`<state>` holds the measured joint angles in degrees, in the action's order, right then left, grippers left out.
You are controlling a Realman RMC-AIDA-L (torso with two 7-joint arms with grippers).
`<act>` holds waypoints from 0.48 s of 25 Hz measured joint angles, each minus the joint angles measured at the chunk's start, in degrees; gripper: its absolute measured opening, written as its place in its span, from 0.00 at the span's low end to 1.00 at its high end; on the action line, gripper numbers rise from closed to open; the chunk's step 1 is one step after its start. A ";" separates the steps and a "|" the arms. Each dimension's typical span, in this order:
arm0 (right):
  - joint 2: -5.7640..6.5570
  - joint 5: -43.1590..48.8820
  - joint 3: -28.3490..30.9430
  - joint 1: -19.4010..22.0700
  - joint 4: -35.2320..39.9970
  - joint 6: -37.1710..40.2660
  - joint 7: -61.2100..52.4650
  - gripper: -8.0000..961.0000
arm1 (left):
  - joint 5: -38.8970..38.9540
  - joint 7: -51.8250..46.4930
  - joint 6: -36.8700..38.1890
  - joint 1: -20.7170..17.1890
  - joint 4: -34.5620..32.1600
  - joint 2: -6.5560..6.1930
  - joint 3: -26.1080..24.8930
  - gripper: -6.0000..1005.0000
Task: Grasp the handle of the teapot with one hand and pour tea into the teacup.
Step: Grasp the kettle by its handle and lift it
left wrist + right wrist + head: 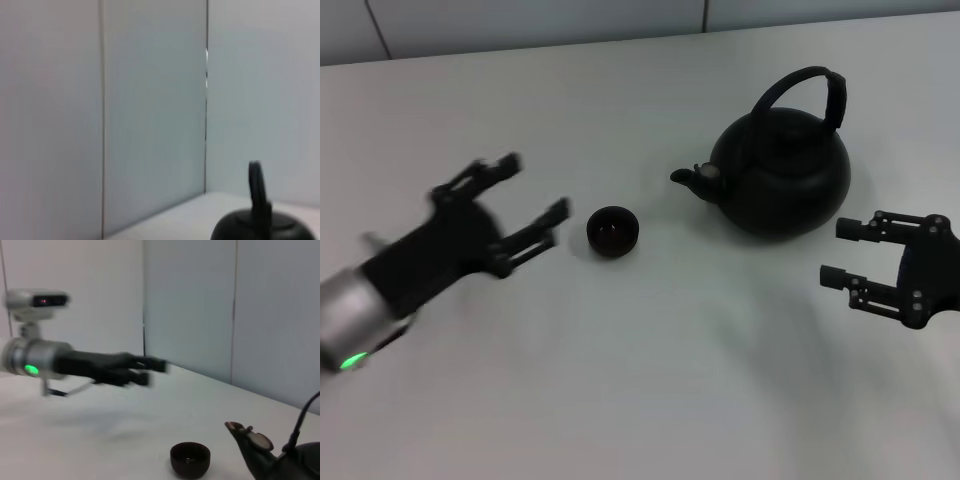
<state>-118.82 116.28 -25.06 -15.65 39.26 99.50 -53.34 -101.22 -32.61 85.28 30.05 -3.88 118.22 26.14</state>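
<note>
The matte-black teapot (pixel 782 175) stands upright on the white table at the right back, spout pointing left toward the teacup. Its arched handle (pixel 810 88) loops over the top. The tiny black teacup (pixel 613 230) sits left of the spout. My left gripper (pixel 535 195) is open, raised left of the cup, fingers pointing toward it. My right gripper (pixel 842 252) is open, just right of and in front of the teapot, holding nothing. The right wrist view shows the cup (pixel 190 459), the spout and pot (pixel 260 447) and the left gripper (pixel 150 371). The left wrist view shows the pot's top (pixel 262 227) and handle (pixel 257 187).
The white table (pixel 650 380) runs back to a pale panelled wall (pixel 520 25). A camera mounted on the left arm's wrist shows in the right wrist view.
</note>
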 joint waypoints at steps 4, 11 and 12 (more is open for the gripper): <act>-0.05 -0.09 0.81 -0.08 0.01 0.04 0.02 0.60 | -0.01 -5.62 7.80 -5.48 -8.63 -0.03 2.45 0.80; -0.08 -0.14 1.87 -0.09 -0.29 0.08 0.05 0.60 | -0.08 -14.39 18.23 -15.54 -23.82 -0.28 5.77 0.80; -0.08 -0.14 1.92 -0.06 -0.32 0.08 0.05 0.60 | -0.10 -15.23 18.45 -16.29 -24.95 -0.34 6.08 0.80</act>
<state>-118.91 116.14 -23.15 -15.71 38.94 99.58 -53.29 -101.32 -47.84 103.73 13.76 -28.83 117.88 32.22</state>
